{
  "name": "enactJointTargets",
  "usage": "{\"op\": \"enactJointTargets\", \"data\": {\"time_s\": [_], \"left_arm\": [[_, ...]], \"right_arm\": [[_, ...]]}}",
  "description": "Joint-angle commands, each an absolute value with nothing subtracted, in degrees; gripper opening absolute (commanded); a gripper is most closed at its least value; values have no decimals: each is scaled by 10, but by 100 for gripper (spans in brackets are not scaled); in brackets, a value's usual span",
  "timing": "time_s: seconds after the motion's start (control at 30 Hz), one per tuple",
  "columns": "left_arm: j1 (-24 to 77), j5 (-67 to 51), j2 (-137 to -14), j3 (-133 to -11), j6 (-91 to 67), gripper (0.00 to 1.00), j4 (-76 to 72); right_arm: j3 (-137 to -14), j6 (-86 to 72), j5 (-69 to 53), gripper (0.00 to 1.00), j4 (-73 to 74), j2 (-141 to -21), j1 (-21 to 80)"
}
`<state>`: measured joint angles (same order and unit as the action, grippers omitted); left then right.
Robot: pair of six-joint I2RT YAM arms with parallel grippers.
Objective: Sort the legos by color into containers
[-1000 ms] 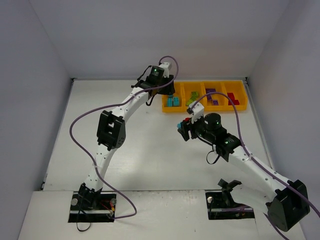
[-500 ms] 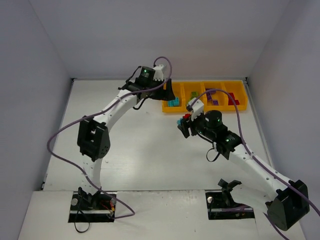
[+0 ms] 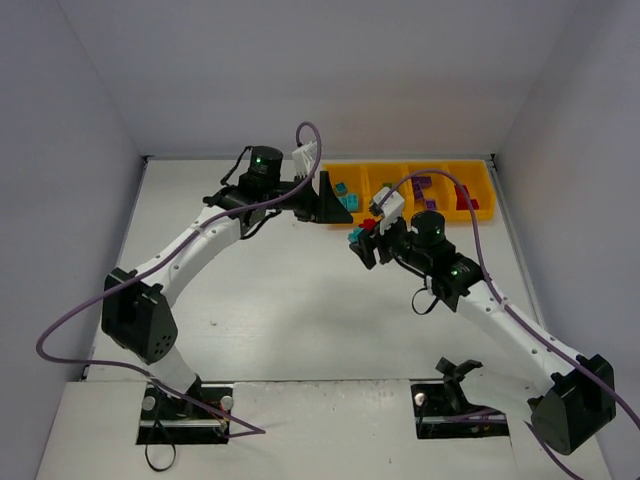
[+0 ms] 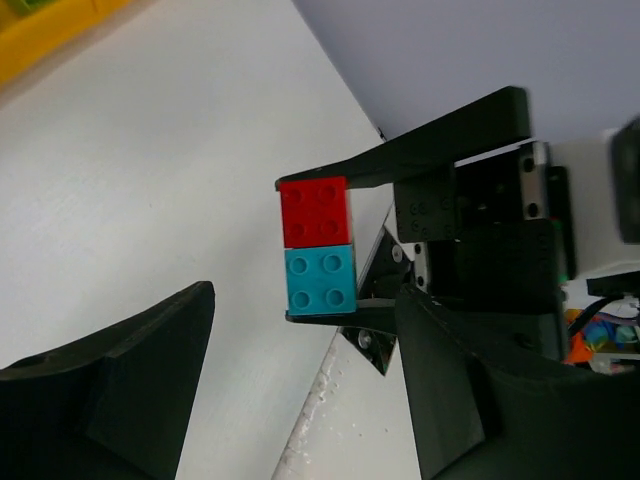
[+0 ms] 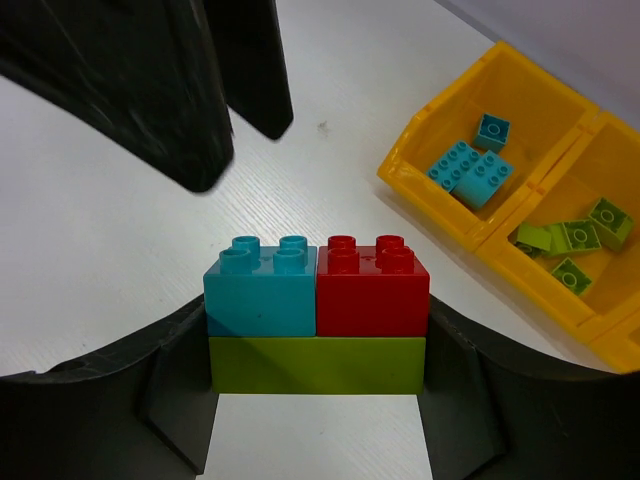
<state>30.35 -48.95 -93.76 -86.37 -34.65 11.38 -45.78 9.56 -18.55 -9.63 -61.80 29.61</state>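
The left gripper (image 3: 328,198) hovers at the tray's left end, at about 12 o'clock on the table (image 3: 260,300). Its two black fingers (image 4: 110,400) stand wide apart with nothing between them.

At about 5 o'clock from it, and just beside it, the right gripper (image 3: 362,240) is clamped on one cluster (image 5: 316,320) of three legos. One teal brick (image 5: 262,285) and one red brick (image 5: 372,285) sit side by side on one lime green brick (image 5: 316,366). One finger presses each end of the cluster, which is held clear above the table.

At about 1 o'clock from the right gripper lies the one orange-yellow tray (image 3: 485,212), touching the table, with four compartments in a row. The leftmost compartment holds three loose teal bricks (image 5: 485,180). The second holds what look like four lime green bricks (image 5: 570,236), though some overlap. The third holds purple bricks (image 3: 422,184), partly hidden by the right arm's cable, so I cannot count them. The fourth, at the far right, holds red bricks (image 3: 462,198), too small to count from above.
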Motion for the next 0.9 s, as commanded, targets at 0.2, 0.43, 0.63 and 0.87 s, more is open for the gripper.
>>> {"op": "enactJointTargets", "data": {"time_s": [0.2, 0.43, 0.63, 0.87], "left_arm": [[317, -517, -941, -867, -389, 66, 63], [319, -519, -936, -873, -398, 66, 56], [319, -509, -934, -876, -393, 64, 83], [319, -490, -951, -903, -378, 58, 127]], "right_arm": [[-504, 103, -242, 6, -150, -616, 294], [-503, 102, -246, 6, -157, -626, 295], [-522, 112, -250, 6, -172, -648, 299], [-541, 127, -253, 6, -186, -674, 306]]}}
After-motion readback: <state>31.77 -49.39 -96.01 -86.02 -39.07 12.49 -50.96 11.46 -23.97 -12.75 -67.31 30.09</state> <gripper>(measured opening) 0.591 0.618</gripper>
